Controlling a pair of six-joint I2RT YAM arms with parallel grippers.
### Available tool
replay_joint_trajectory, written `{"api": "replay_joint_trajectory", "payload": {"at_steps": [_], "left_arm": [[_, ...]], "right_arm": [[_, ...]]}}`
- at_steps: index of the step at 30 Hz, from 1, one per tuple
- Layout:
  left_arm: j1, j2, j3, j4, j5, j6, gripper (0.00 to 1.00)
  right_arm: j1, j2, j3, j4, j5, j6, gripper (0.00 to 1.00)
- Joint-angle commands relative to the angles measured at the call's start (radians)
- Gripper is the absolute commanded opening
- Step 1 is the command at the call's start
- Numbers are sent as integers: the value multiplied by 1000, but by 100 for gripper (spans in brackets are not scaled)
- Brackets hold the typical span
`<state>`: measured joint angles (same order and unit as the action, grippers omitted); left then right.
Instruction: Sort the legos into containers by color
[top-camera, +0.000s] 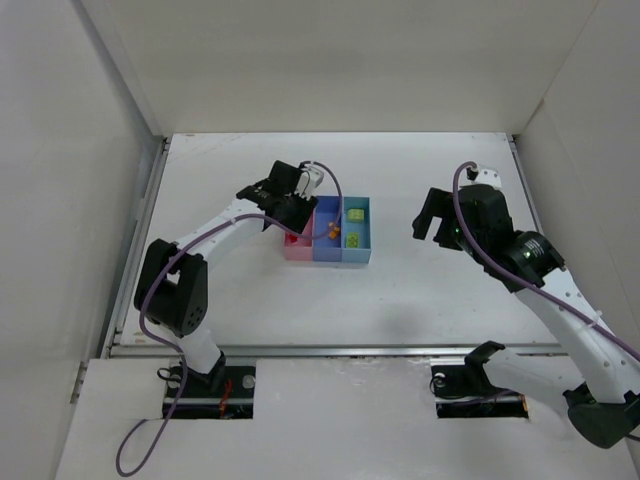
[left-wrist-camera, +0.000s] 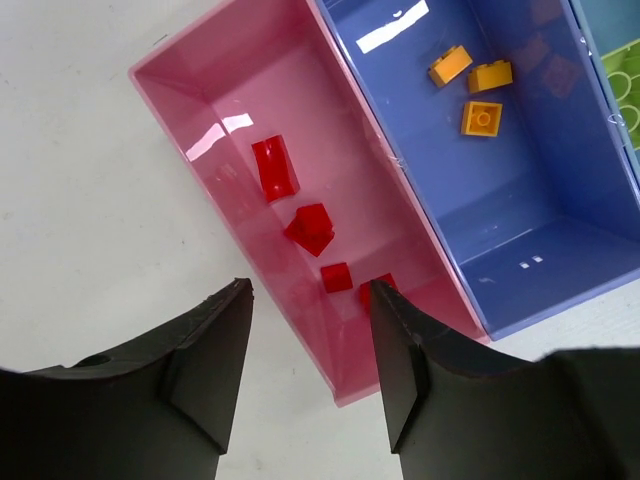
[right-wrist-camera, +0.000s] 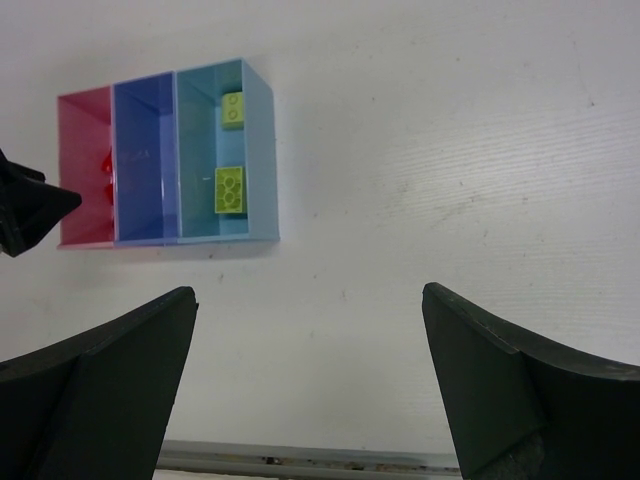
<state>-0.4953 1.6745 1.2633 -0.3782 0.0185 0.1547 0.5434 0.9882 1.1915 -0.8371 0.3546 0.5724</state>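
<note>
Where the containers (top-camera: 328, 258) sit: mid-desk (top-camera: 400, 300), three bins joined in a row, with the pink bin (top-camera: 297, 250) on the left, the blue-violet bin (top-camera: 326, 250) in the middle and the light blue bin (top-camera: 362, 228) on the right.
Red legos (left-wrist-camera: 274, 167): four lie on the floor of the pink bin, strung loosely along its length.
Orange legos (left-wrist-camera: 482, 117): three lie in the blue-violet bin, bunched close together toward one end.
Yellow-green legos (right-wrist-camera: 229, 189): two lie in the light blue bin, apart from each other, one larger than the other.
Left fingers (left-wrist-camera: 228, 330): spread, with nothing between them. They hang above one end of the pink bin, straddling its outer long wall, one over the desk and the other over the bin.
Right fingers (right-wrist-camera: 140, 350): spread wide and empty, above bare desk well to the right of the bins.
In the way: seen from above, the left arm's wrist covers the far part of the pink bin. In the left wrist view, one finger hides part of the fourth red lego.
Surroundings: white walls (top-camera: 340, 60) on three sides, a purple cable (top-camera: 459, 195) running along each arm, and a metal rail (top-camera: 330, 350) at the desk's near edge.
</note>
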Motion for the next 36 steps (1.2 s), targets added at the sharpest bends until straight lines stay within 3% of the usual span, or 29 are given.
{"api": "replay_joint_trajectory", "payload": {"at_steps": [1, 9, 13, 18, 23, 28, 36], "left_arm": [[3, -4, 21, 5, 17, -1, 47], [21, -71, 140, -31, 17, -35, 49], [102, -156, 194, -22, -124, -67, 56], [320, -202, 194, -11, -293, -170, 69], [533, -257, 171, -34, -347, -195, 69], [734, -375, 72, 62, -331, -147, 71], [788, -443, 1, 71, -250, -115, 72]], "right_arm": [[3, -19, 39, 4, -5, -6, 100], [3, -19, 39, -7, 10, -6, 100], [3, -10, 77, -51, 93, -16, 100], [3, 0, 124, -100, 225, -25, 100], [3, 9, 157, -121, 371, -48, 100], [3, 20, 189, -146, 434, -48, 100], [3, -33, 165, -115, 443, -39, 100]]}}
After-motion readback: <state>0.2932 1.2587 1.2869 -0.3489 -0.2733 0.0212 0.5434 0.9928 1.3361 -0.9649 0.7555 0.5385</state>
